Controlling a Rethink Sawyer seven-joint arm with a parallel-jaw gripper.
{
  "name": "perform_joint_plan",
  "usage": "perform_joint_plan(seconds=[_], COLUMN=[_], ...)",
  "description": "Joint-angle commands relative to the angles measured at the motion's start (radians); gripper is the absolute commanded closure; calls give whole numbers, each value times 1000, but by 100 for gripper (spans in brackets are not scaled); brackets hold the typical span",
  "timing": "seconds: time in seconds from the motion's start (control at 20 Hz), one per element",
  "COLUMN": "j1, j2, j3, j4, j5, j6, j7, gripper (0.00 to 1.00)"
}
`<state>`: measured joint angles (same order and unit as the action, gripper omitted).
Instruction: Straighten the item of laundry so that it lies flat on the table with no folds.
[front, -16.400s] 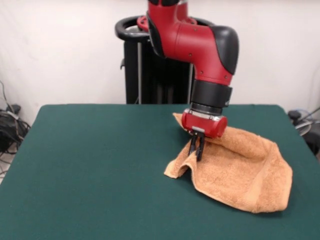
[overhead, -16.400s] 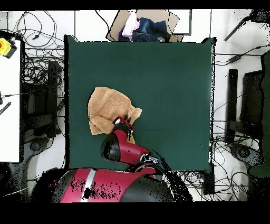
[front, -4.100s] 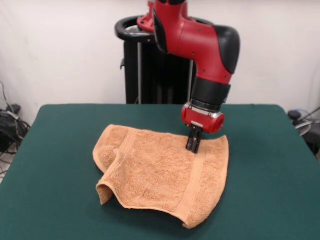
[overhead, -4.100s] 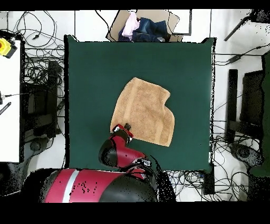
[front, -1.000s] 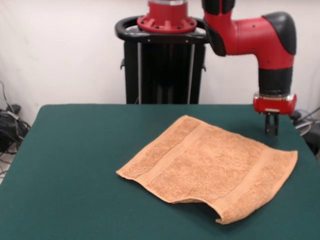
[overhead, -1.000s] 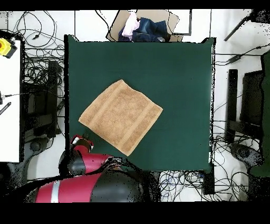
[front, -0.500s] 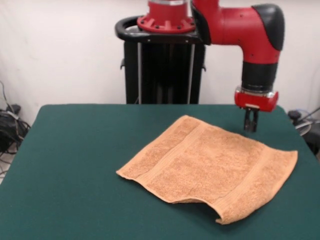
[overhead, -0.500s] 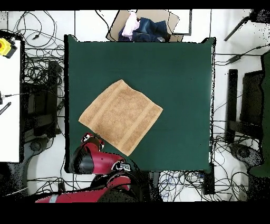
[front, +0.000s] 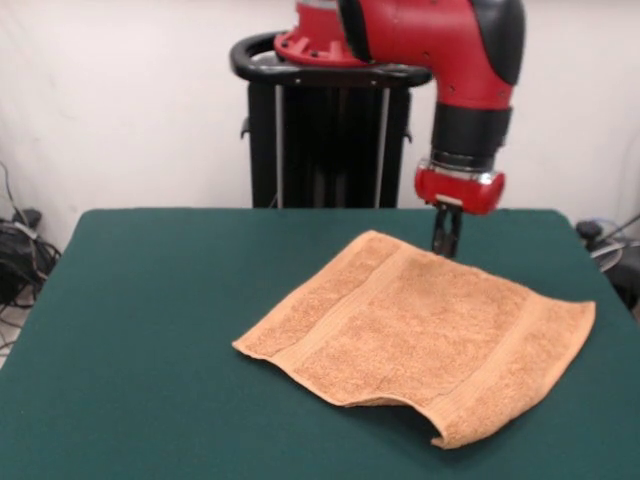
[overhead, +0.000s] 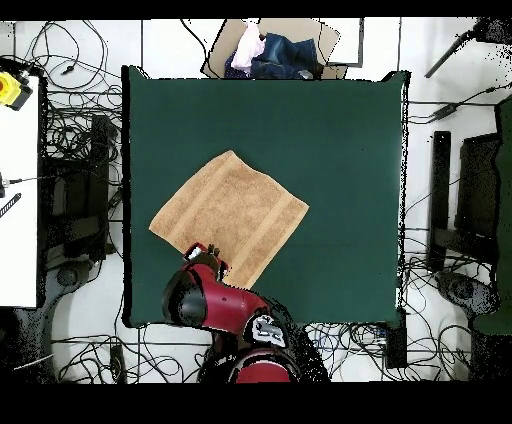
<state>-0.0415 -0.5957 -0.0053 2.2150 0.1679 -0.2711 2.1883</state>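
We see the orange-tan terry cloth towel (front: 420, 335) spread open as a diamond on the dark green felt worktop (front: 150, 330), right of centre in the front view and left of centre in the overhead view (overhead: 230, 218). Woven bands run near two opposite edges. One corner at the lower right of the front view lifts slightly off the worktop. The red and black arm's hand (front: 445, 233) hangs over the towel's upper edge, its fingers drawn together, grasping nothing that we can see.
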Motion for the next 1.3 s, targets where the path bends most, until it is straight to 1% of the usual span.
perform_joint_plan(seconds=[0.05, 0.25, 0.45, 0.65, 1.3], j1=[-81, -121, -145, -176, -187], j2=[55, 94, 121, 174, 300], j3=[-41, -44, -58, -52, -52], j4=[-93, -115, -130, -163, -273], j5=[-83, -143, -184, -224, -262], j6=[56, 32, 14, -21, -86], j7=[10, 13, 24, 39, 83], gripper=[100, 100, 100, 100, 100])
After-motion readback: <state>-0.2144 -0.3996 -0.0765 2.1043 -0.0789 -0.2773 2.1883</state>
